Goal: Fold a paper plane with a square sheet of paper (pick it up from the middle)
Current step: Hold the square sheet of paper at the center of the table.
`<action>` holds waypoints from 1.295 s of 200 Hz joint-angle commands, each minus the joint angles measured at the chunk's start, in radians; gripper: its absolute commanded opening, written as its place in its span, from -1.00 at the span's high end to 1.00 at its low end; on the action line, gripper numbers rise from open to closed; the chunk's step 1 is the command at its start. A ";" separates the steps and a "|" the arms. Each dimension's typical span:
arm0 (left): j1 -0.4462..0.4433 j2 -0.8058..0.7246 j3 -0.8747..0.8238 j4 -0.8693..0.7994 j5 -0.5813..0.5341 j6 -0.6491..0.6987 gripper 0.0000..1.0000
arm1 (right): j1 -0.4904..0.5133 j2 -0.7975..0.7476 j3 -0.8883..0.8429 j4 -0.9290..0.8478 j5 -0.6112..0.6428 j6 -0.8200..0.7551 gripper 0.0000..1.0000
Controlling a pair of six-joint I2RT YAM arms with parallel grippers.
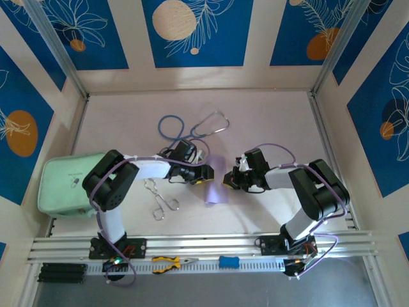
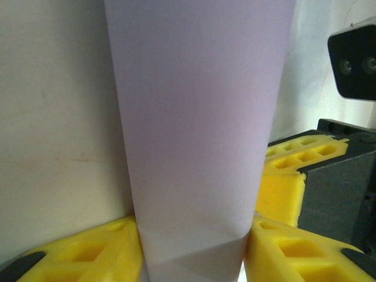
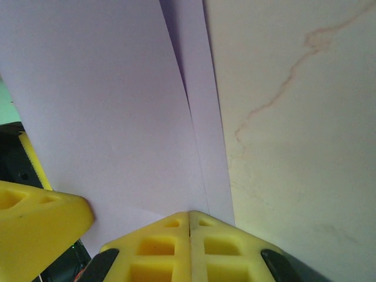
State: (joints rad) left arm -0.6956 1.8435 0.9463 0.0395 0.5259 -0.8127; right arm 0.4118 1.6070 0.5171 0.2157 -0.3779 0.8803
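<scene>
The square sheet of paper (image 1: 215,185), folded into a narrow pale lilac strip, lies on the table between both grippers. In the left wrist view the paper (image 2: 194,117) stands as a tall band, and the left gripper (image 2: 192,238) presses a yellow finger (image 2: 94,252) against each of its side edges. The right gripper (image 3: 189,216) is shut, and a crease of the paper (image 3: 106,106) runs straight into the seam between its fingertips. From above, the left gripper (image 1: 203,174) and the right gripper (image 1: 227,181) face each other across the strip.
A mint-green pouch (image 1: 64,182) lies at the left edge under the left arm. A stethoscope (image 1: 192,128) lies behind the grippers, and metal forceps (image 1: 160,199) lie near the left arm. Yellow pliers (image 1: 169,262) and a blue tool (image 1: 229,261) rest on the front rail.
</scene>
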 commanded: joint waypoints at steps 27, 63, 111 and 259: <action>-0.005 0.003 -0.003 -0.003 -0.013 -0.013 0.07 | 0.001 0.030 0.002 -0.062 0.014 -0.020 0.92; -0.001 0.002 -0.019 0.036 -0.003 -0.042 0.03 | -0.001 0.031 0.000 -0.061 0.011 -0.019 0.93; 0.010 -0.010 -0.043 0.071 -0.004 -0.065 0.16 | 0.000 0.030 0.002 -0.061 0.010 -0.020 0.92; 0.014 -0.037 -0.021 -0.044 -0.040 -0.001 0.11 | -0.008 0.017 0.026 -0.076 -0.012 -0.027 0.91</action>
State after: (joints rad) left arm -0.6891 1.8374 0.9115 0.0620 0.5026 -0.8398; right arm 0.4088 1.6089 0.5282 0.1947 -0.3847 0.8757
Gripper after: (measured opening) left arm 0.347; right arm 0.063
